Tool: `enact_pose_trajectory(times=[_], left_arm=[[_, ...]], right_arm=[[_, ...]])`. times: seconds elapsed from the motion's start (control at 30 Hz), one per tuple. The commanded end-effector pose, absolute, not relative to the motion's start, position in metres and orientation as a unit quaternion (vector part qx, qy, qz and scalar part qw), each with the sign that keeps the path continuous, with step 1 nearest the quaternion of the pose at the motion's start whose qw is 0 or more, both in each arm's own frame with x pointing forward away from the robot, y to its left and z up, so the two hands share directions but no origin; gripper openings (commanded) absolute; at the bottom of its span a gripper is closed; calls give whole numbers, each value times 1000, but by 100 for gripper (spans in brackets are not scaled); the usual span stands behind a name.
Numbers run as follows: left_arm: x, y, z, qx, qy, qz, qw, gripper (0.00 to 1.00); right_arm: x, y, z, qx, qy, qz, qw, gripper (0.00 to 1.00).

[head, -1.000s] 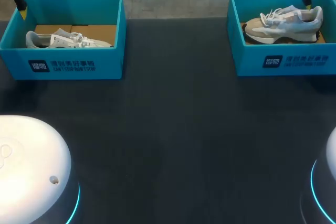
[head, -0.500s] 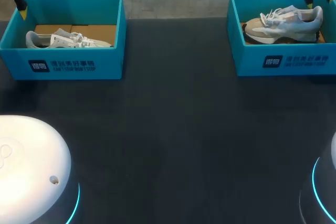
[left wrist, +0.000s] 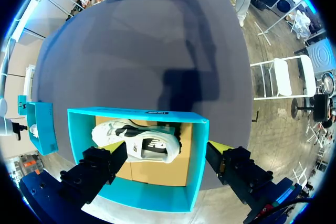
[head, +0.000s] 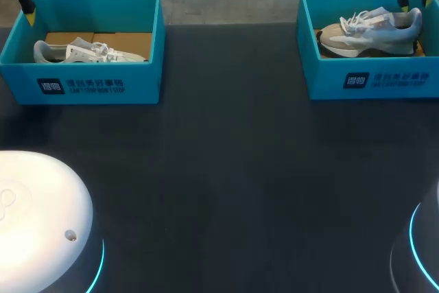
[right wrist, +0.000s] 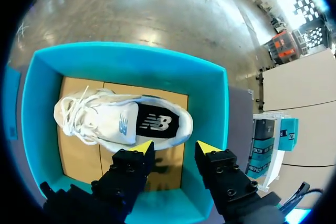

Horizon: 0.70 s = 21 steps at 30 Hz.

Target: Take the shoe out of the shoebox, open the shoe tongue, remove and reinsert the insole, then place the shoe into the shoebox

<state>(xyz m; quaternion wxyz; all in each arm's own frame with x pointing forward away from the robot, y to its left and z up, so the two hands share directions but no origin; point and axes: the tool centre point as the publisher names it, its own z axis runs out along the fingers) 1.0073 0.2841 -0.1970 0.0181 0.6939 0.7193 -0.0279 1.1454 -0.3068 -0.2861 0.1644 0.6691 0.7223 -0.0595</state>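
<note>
The shoe (right wrist: pixel 105 121) rests in the right shoebox (right wrist: pixel 131 56), heel beneath the right end effector (right wrist: pixel 170 148), which stands half open. It should descend straight, straddle the heel collar, clear the box wall, then pinch and lift.

Two open teal boxes stand well apart on the dark tabletop (head: pixel 226 169). The left shoebox (head: pixel 89 86) holds a white sneaker (head: pixel 86 51). The right shoebox (head: pixel 374 80) holds a white-and-beige sneaker (head: pixel 370 32). Both toes point inward.

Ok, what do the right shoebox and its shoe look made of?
The right shoebox looks like cardboard: matte teal walls, plain brown floor with a flap seam. The shoe looks like soft white fabric or synthetic, matte, with cord laces; cannot tell which.
</note>
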Motion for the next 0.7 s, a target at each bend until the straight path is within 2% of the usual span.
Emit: enact_pose_trajectory(times=[0.03, 0.17, 0.27, 0.7], left_arm=[[1007, 284, -196, 694, 719, -26, 17, 100], [1007, 284, -196, 694, 719, -26, 17, 100], [1007, 284, -196, 694, 719, -26, 17, 100], [1007, 284, -196, 694, 719, -26, 17, 100]], right_arm=[[1156, -309, -293, 671, 722, -66, 155, 49], [1156, -311, -297, 672, 721, -70, 153, 50], [1157, -312, -300, 674, 719, -71, 150, 56], [1161, -321, -316, 680, 715, -81, 141, 56]])
